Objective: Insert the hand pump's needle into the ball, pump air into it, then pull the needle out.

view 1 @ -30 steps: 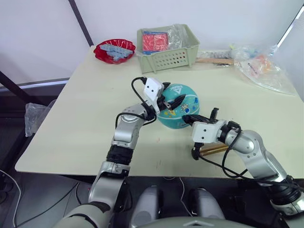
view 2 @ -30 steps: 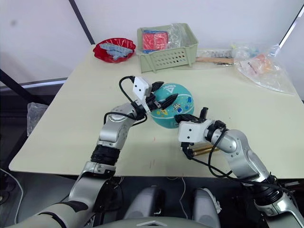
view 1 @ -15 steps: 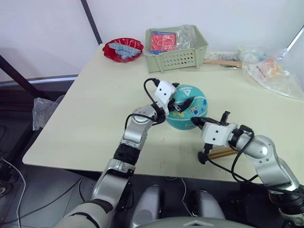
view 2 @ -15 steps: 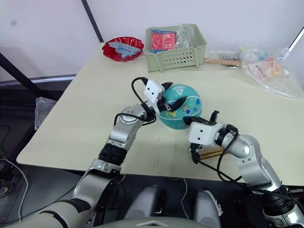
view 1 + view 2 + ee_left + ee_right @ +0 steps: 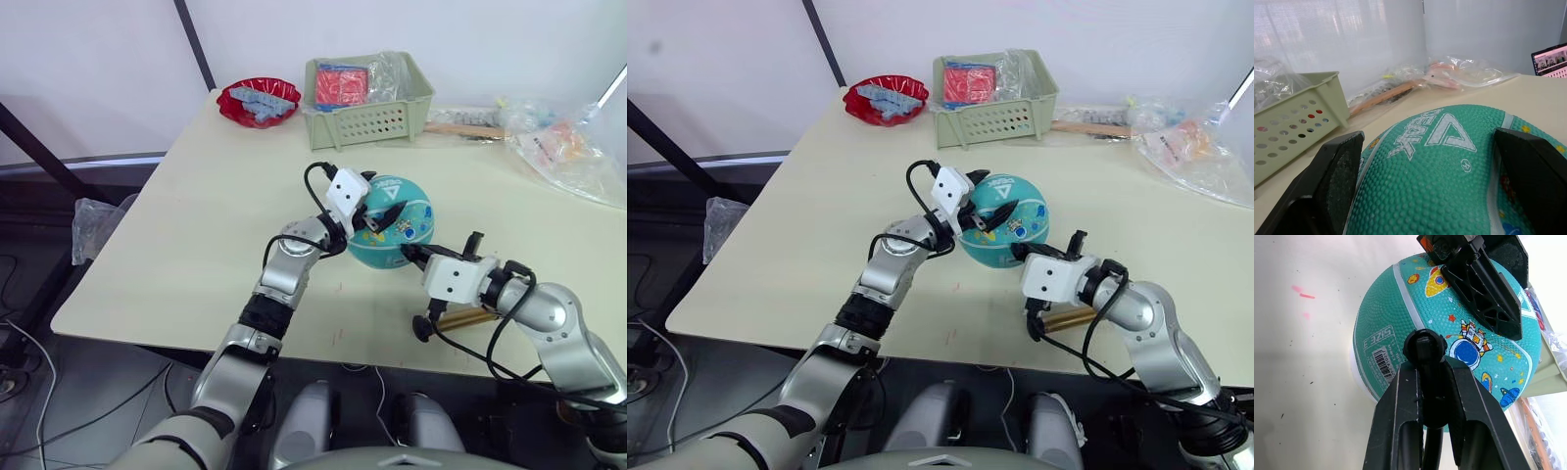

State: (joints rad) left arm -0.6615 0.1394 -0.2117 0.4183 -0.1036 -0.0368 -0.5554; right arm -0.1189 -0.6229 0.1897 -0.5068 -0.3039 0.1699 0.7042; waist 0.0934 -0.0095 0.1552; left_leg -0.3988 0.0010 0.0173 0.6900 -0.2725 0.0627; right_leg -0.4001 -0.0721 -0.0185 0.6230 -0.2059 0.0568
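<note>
A teal ball (image 5: pixel 392 223) with cartoon prints rests on the cream table (image 5: pixel 216 225). My left gripper (image 5: pixel 382 201) reaches over it from the left. Its fingers (image 5: pixel 1337 171) press on the ball's two sides, so it is shut on the ball (image 5: pixel 1444 166). My right gripper (image 5: pixel 1425 382) is shut on the needle's black fitting (image 5: pixel 1424 345), which it holds against the ball's near side (image 5: pixel 1400 328). The metal tip itself is hidden. The hand pump (image 5: pixel 465 317) lies on the table under my right forearm.
A green basket (image 5: pixel 367 93) with red packets and a red bowl (image 5: pixel 260 103) stand at the back. Plastic bags (image 5: pixel 568 147) and a wooden stick (image 5: pixel 465 127) lie at the back right. The table's front edge (image 5: pixel 323 357) runs close under the arms.
The camera has shifted, so the whole scene sits further right. Both grippers keep the same hold on the ball and the fitting.
</note>
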